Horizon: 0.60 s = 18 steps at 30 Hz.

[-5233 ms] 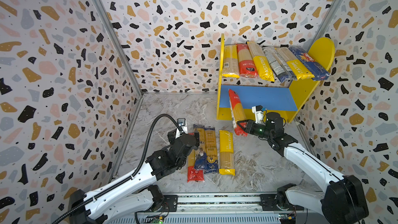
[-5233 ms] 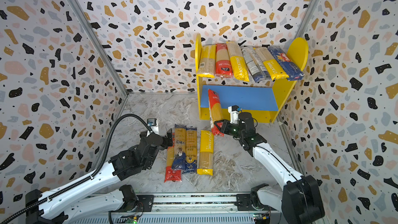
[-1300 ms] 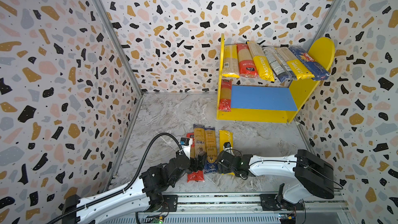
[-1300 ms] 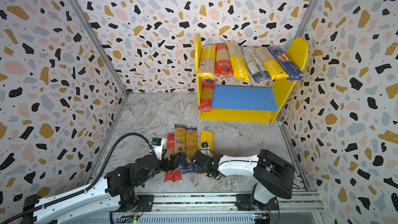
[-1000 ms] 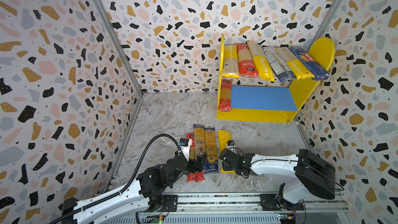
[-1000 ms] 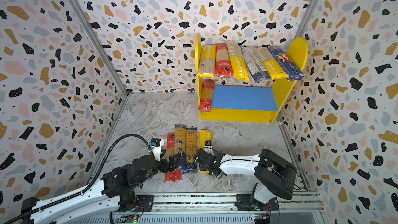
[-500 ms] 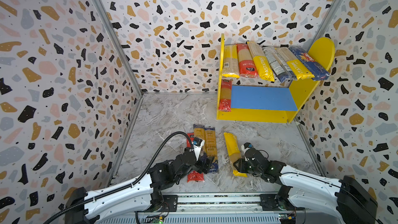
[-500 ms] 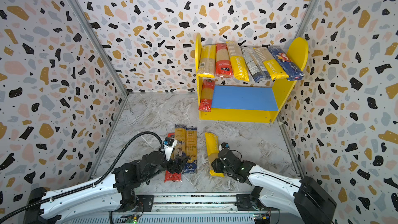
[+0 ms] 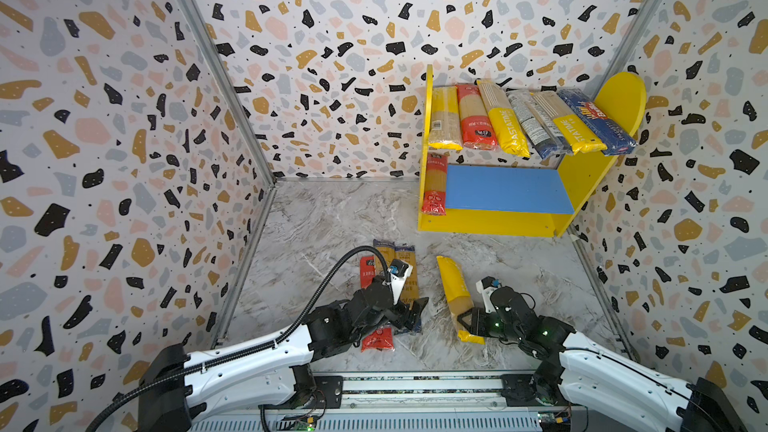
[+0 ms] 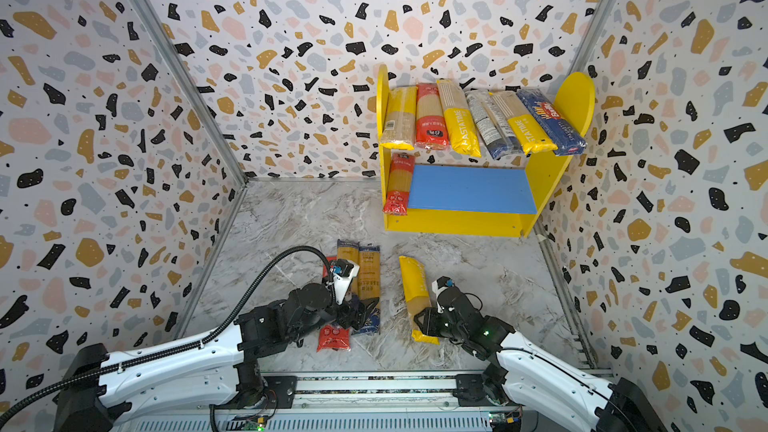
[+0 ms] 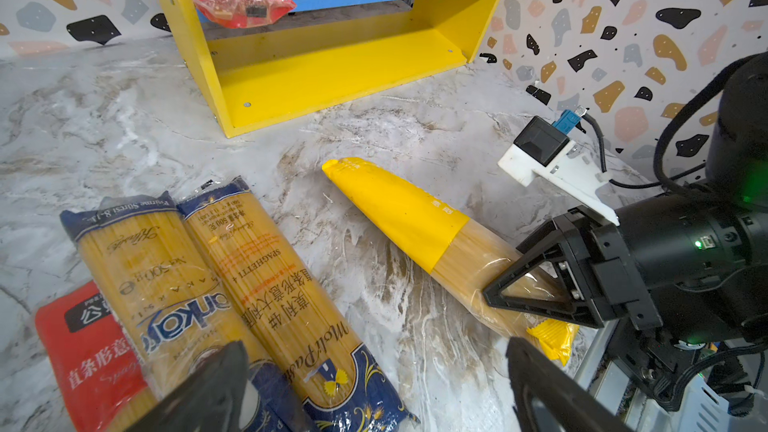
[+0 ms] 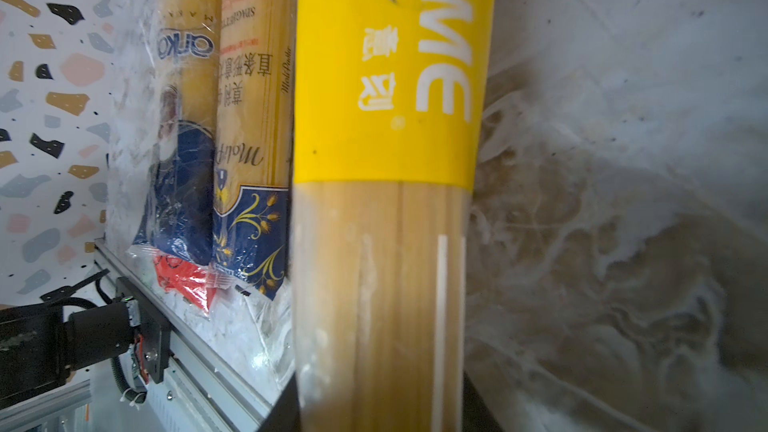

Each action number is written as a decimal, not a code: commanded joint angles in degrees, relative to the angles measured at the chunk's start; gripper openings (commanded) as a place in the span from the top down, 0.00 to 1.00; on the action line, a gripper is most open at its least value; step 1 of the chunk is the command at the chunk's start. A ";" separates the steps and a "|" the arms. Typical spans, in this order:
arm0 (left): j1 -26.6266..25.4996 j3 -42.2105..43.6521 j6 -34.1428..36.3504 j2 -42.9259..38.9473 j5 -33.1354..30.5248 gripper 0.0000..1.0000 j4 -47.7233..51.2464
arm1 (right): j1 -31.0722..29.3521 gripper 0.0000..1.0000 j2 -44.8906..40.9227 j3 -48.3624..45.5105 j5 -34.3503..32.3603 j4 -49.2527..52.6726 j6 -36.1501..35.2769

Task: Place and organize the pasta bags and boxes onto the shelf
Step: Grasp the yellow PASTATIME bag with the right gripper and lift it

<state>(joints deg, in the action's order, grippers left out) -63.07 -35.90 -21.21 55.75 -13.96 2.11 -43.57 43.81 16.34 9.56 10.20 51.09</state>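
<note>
The right hand [image 9: 467,320] is clamped on the clear end of the yellow pack [image 9: 455,288], one jaw on either side of the bare spaghetti; the left wrist view shows this grip plainly. The pack's yellow end points away from the hand toward the shelf [image 9: 486,222], which stands well beyond the fingertips at the back of the counter [image 9: 332,218]. Whether the pack is clear of the counter I cannot tell.

The left hand [image 9: 409,313] is open, its jaws wide apart, well above the near ends of two blue-ended packs [image 9: 405,257] lying side by side. A red pack [image 9: 377,340] lies against them on the hand's outer side, partly underneath. The yellow pack is just beside this hand on its inner side, apart from the blue-ended packs.

On the shelf, six packs [image 9: 507,126] lie in a row on the upper board. Another red pack [image 9: 434,184] lies on the blue lower board, at the end nearer the left arm.
</note>
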 commanded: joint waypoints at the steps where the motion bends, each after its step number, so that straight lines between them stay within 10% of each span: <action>1: -0.21 -3.03 2.48 0.77 0.57 0.04 -2.33 | 1.50 0.75 -2.97 0.19 3.34 -9.21 -0.91; 18: -0.24 -2.88 -0.76 2.69 -4.21 0.01 -4.09 | 6.87 0.76 -18.28 1.31 10.82 -6.55 -1.61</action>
<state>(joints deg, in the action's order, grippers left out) -63.07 -37.54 -20.82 58.83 -15.94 0.73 -37.54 27.97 13.23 18.81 9.08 51.75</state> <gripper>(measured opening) 0.994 0.370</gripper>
